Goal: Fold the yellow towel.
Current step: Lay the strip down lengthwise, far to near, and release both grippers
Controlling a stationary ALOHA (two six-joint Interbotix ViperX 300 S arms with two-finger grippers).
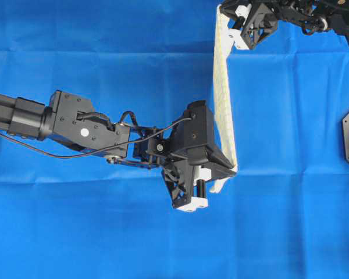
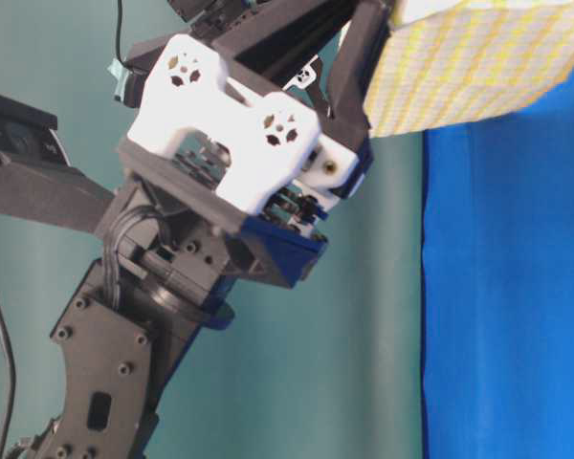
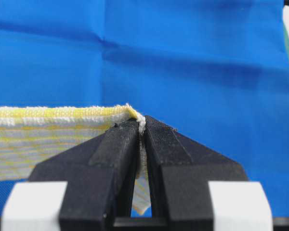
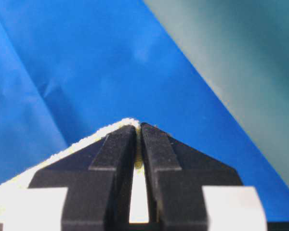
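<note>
The yellow towel (image 1: 223,93) is seen held off the worktop (image 1: 104,232), stretched between two robot arms above the blue cloth (image 1: 291,221) that covers the surface. One corner is pinched in the left tool (image 3: 140,126), whose black fingers (image 3: 116,144) are shown pressed together on the yellow hem, with a flap of striped fabric hanging down in the gap behind them. The opposite corner is clamped in the right tool (image 4: 137,126), its jaws likewise drawn tight on a sliver of cloth at the very tips. From overhead the towel appears as a narrow, taut band running between the two tools, which suggests it is being hung by its upper edge so that the rest can drape freely below. In the table-level view a finely checked face (image 2: 469,67) is displayed at the top of the frame, clear of the blue cloth. Such a hold is judged to keep the edge straight and the corners matched, so that the cloth can be laid down and doubled over evenly; no fold is yet visible.
</note>
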